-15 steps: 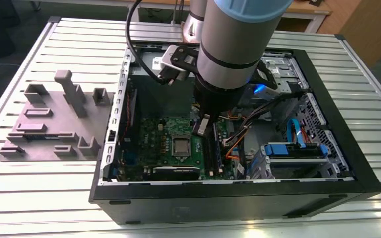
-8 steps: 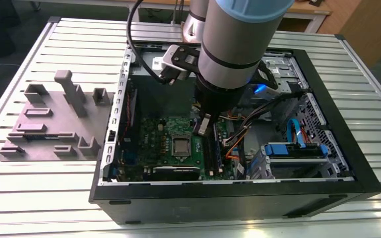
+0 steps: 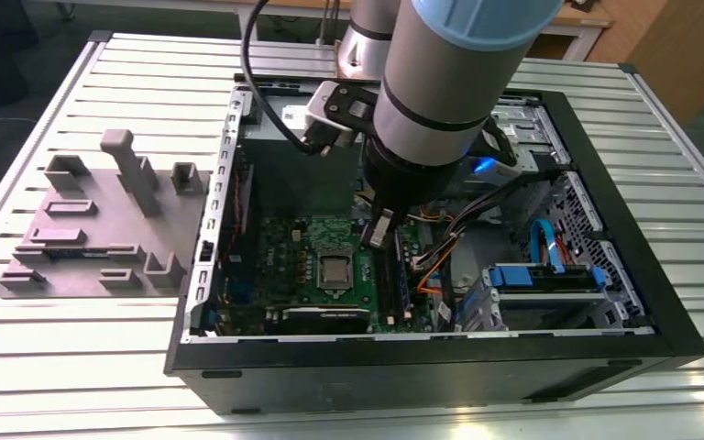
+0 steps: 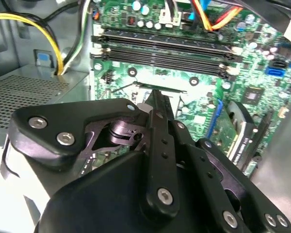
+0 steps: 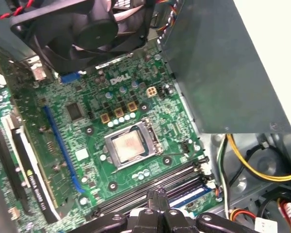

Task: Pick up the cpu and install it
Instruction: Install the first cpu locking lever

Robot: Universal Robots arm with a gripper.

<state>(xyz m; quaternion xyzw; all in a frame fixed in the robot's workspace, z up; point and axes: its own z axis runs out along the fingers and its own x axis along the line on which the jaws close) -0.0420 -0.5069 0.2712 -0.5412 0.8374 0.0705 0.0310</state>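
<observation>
Chip time: the cpu (image 5: 127, 146) sits flat in its socket (image 5: 134, 126) on the green board (image 5: 87, 141), just below and ahead of the gripper (image 5: 157, 198). Its fingers look pressed together, holding nothing. Best to stay straight above and go slow, clear of the memory slots (image 5: 155, 182).

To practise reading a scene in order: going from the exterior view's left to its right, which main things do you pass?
Grey holder block on the slatted table → green motherboard with the cpu in its socket → gripper → blue drive bay → black case wall.
</observation>
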